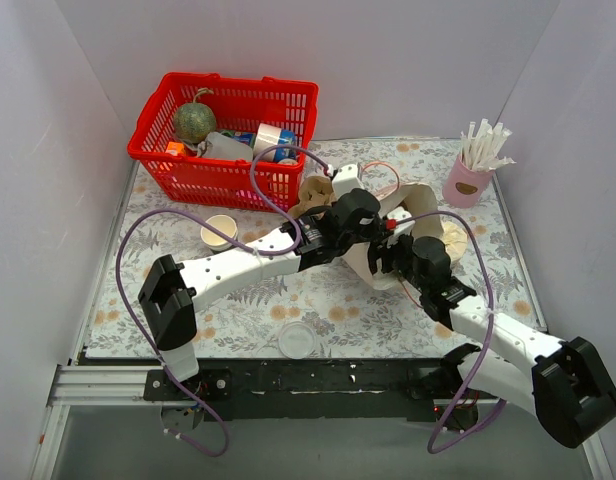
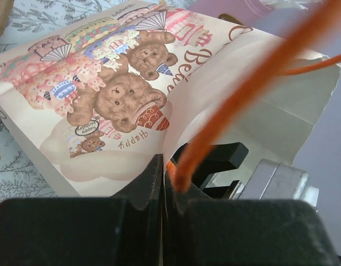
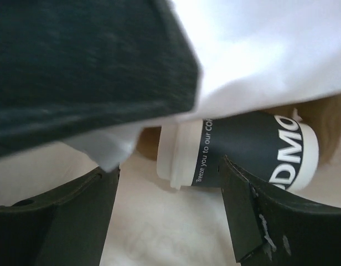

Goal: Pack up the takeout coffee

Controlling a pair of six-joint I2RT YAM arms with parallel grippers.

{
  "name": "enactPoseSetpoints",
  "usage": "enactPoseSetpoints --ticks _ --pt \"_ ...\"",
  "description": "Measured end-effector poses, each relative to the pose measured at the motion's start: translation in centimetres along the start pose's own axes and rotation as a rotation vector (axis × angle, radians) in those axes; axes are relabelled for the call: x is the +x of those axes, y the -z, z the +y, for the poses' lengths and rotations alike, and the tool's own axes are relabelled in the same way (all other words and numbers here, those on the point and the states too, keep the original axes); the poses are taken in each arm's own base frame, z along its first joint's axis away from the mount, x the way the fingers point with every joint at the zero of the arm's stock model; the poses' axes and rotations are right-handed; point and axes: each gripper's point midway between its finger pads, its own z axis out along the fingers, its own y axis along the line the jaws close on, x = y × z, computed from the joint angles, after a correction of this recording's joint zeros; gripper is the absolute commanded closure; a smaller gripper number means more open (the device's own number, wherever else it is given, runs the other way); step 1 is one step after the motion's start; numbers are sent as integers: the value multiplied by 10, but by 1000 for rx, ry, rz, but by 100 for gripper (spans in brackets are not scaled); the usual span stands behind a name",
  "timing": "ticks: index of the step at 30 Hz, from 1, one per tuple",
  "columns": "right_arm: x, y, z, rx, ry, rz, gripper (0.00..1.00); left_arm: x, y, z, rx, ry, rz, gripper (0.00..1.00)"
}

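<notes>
Coffee cup [image 3: 253, 147] on its side inside the paper bag [image 2: 104, 88], bag walls close around the wide-open right end effector [image 3: 170, 169], left end effector [image 2: 162, 166] pinching the bag's edge, cup partly hidden behind a finger [image 3: 270, 216].

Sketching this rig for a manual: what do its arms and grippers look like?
The left arm and right arm have white links with chunky black joint housings; a purple cable loops along each. The left gripper has matte black fingers. The right gripper's black fingers are wedge-shaped, one edge scuffed white.
</notes>
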Motion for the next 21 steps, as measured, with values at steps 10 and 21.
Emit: enactPoseSetpoints --ticks 10,21 --pt "8 -17 8 -86 127 -28 15 20 -4 11 -7 27 63 100" --pt "17 -28 -17 88 59 -29 19 22 -5 12 -4 87 75 100"
